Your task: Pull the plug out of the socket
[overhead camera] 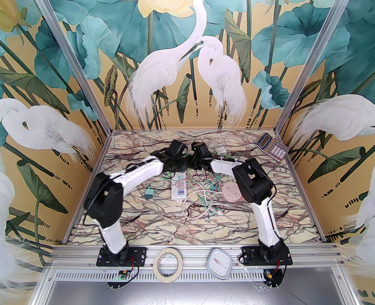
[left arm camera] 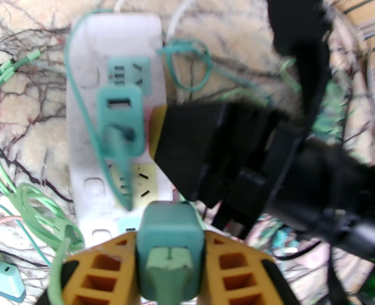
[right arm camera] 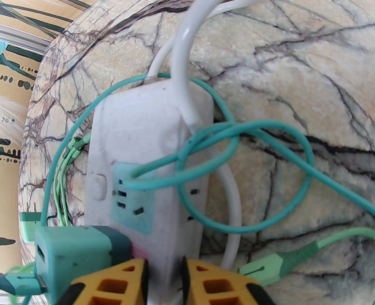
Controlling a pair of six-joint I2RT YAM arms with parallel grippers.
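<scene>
My left claw (left arm camera: 170, 238) is closed tight on the teal plug (left arm camera: 170, 221), one yellow finger on each flank. The plug stands at the far end of the power strip (left arm camera: 117, 157), mid-table. I cannot tell whether its pins sit in the socket or are clear of it. My right claw (right arm camera: 163, 265) is pinched across the strip's white body, just beside a second teal adapter (right arm camera: 76, 253).

As I judge it, the worst risk is the right grip sliding on that smooth plastic, so the whole strip rises with the plug. A slanted pull could bind the pins. The teal cable (right arm camera: 270, 132) loops over the strip and round the white cord (right arm camera: 184, 59), so it may snag and drag things along.

I count two claws, one strip and three adapters: one held, one seated near the strip's cord end, and a loose adapter (overhead camera: 149, 193) on the table to the strip's left. There is one white cord. The pale green leads (left arm camera: 31, 202) are too tangled to count.
</scene>
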